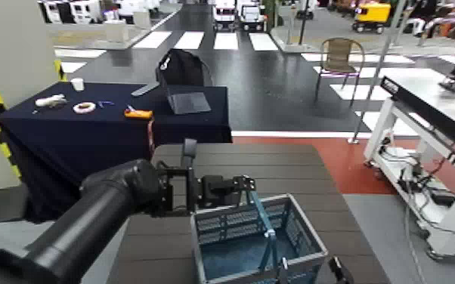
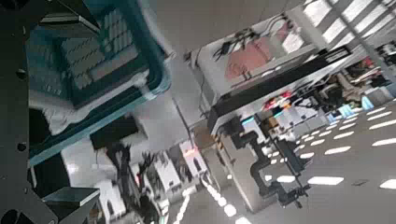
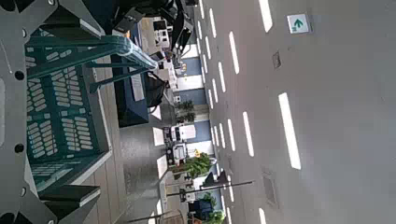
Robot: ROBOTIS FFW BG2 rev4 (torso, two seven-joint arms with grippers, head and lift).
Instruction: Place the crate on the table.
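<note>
resting on the table [image 1: 291, 162], the crate [image 1: 257, 240] shows only its bare floor.

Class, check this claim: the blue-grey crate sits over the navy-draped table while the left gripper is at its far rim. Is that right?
Not quite. In the head view the crate is over the dark brown slatted table, not the navy-draped one behind it. The left gripper is indeed at its far rim.

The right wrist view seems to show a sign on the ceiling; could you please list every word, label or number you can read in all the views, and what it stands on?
No readable words or numbers in any view.
White sign on the ceiling: a green arrow only, no text.
Crate, table: no labels visible.
Objects on the navy-draped table: too small to read.
</note>
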